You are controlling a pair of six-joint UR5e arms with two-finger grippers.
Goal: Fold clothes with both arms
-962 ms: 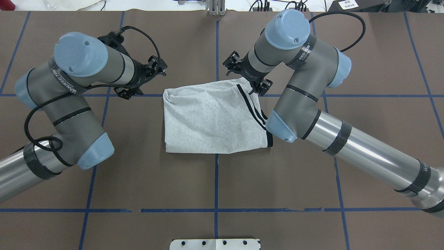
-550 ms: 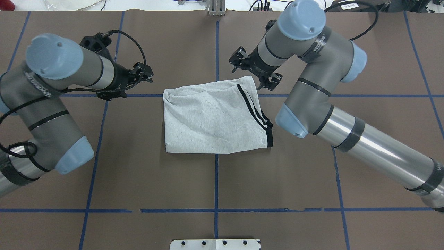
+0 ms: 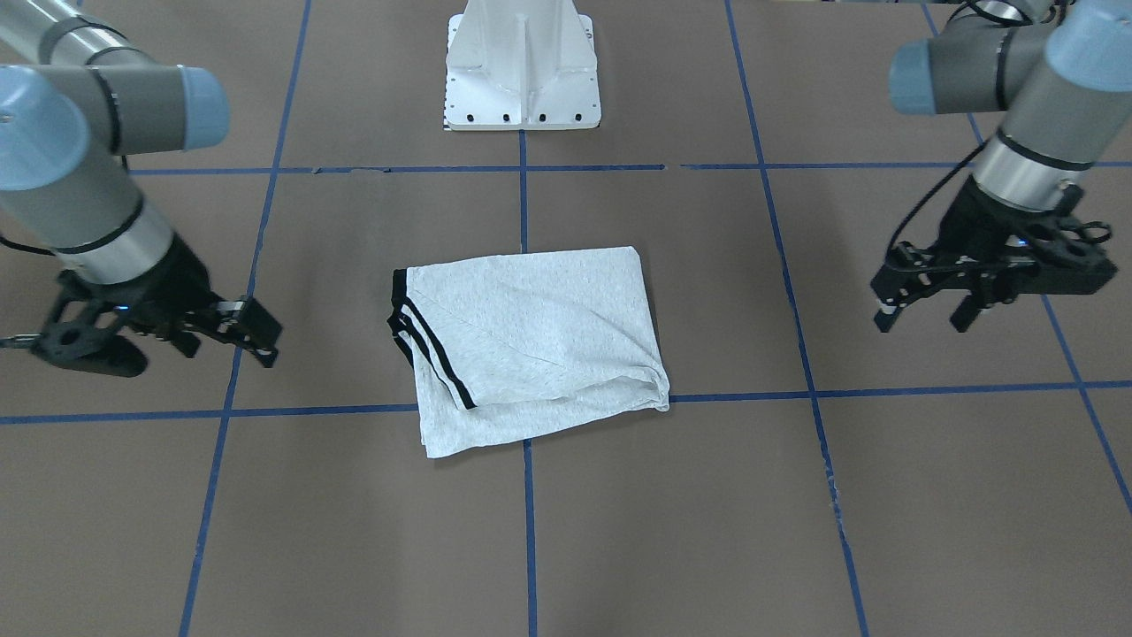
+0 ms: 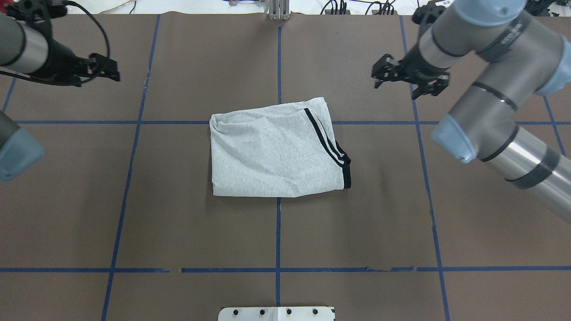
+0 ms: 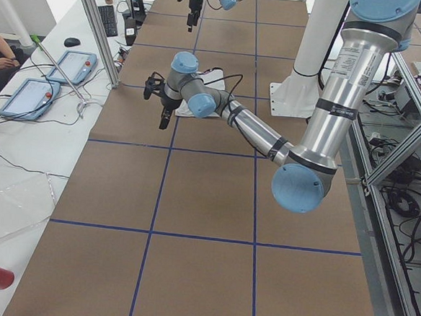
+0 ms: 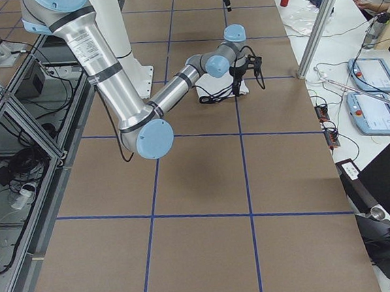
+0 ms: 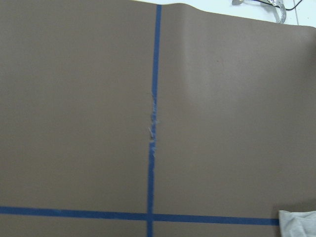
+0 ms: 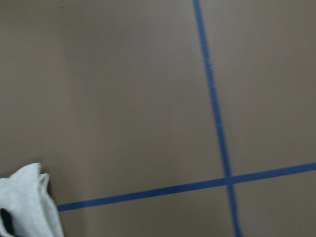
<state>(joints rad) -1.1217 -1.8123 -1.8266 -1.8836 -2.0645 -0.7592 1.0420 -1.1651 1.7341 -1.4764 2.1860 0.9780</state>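
The light grey T-shirt (image 4: 272,154) lies folded into a rough rectangle at the table's middle, with its black double stripes (image 4: 328,142) on top at the right. It also shows in the front view (image 3: 548,332). The cartoon print is hidden. My left gripper (image 4: 111,69) is open and empty, far to the shirt's left; it also shows in the front view (image 3: 922,317). My right gripper (image 4: 398,89) is open and empty, off the shirt's far right corner; it also shows in the front view (image 3: 225,347). Each wrist view shows only a shirt corner (image 7: 298,224) (image 8: 27,205).
The brown table cover (image 4: 200,223) carries a grid of blue tape lines. The white pedestal base (image 3: 522,71) stands at the robot's edge. Operators' tables with tablets (image 5: 72,65) (image 6: 373,76) run along the far side.
Both arms have swung outward and away from the shirt, the left to the left and the right to the right. The shirt has not moved.
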